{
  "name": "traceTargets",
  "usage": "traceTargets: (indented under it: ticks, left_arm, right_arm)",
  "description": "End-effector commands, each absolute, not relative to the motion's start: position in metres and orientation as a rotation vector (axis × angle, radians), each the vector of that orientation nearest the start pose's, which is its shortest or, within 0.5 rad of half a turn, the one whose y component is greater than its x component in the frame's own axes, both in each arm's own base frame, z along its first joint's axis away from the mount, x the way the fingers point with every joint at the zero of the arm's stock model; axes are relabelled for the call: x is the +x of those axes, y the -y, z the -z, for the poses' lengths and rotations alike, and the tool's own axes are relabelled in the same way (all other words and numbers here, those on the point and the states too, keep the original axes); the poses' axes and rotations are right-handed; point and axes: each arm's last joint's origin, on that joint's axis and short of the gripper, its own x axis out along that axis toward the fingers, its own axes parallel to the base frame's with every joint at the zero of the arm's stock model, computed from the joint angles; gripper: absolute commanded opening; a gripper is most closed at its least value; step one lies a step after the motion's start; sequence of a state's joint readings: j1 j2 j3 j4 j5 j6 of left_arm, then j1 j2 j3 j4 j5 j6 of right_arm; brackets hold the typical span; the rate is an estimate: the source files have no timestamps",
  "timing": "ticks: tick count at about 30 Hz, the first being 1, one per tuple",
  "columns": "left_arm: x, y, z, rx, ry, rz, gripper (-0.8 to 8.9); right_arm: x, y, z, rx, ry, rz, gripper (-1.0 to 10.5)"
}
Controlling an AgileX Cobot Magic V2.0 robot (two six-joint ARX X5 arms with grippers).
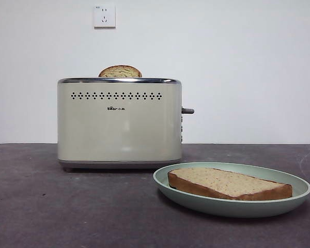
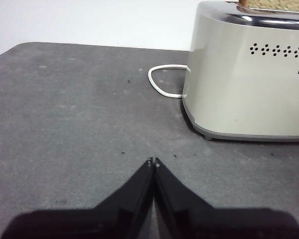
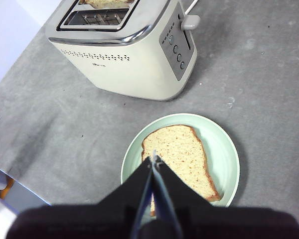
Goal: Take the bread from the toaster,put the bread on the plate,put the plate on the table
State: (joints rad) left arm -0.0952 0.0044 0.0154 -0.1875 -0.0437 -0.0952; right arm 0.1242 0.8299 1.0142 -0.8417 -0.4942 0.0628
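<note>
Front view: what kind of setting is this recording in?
Probably a lab tabletop staged as a kitchen: a toaster and plated bread on a bare grey table before a plain white wall with two wall plates.

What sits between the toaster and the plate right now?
Nothing: only bare table separates the toaster from the plate, which holds the bread. The right wrist view shows the gap best.
</note>
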Motion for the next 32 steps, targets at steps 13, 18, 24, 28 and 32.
traceTargets:
  ticks: [13, 18, 24, 28, 32]
  left_arm:
    - [0.096, 0.008, -0.146, -0.066, -0.188, 0.053, -0.04]
    - [0.096, 0.008, -0.146, -0.066, -0.188, 0.053, -0.04]
    - [0.096, 0.008, -0.146, -0.066, -0.188, 0.053, -0.04]
    - [0.096, 0.008, -0.146, -0.066, -0.188, 0.053, -0.04]
    - [0.096, 0.008, -0.146, -0.066, -0.188, 0.053, -0.04]
  right_arm:
    - [0.143, -0.032, -0.345, 0.172, -0.673, -0.576, 0.0]
    - [0.143, -0.032, -0.345, 0.172, -0.673, -0.576, 0.0]
    - [0.143, -0.032, -0.345, 0.129, -0.656, -0.586, 0.0]
    - [0.148, -0.032, -0.343, 0.092, -0.659, -0.600, 0.0]
    - [0.171, -0.035, -0.333, 0.045, -0.618, -0.615, 0.0]
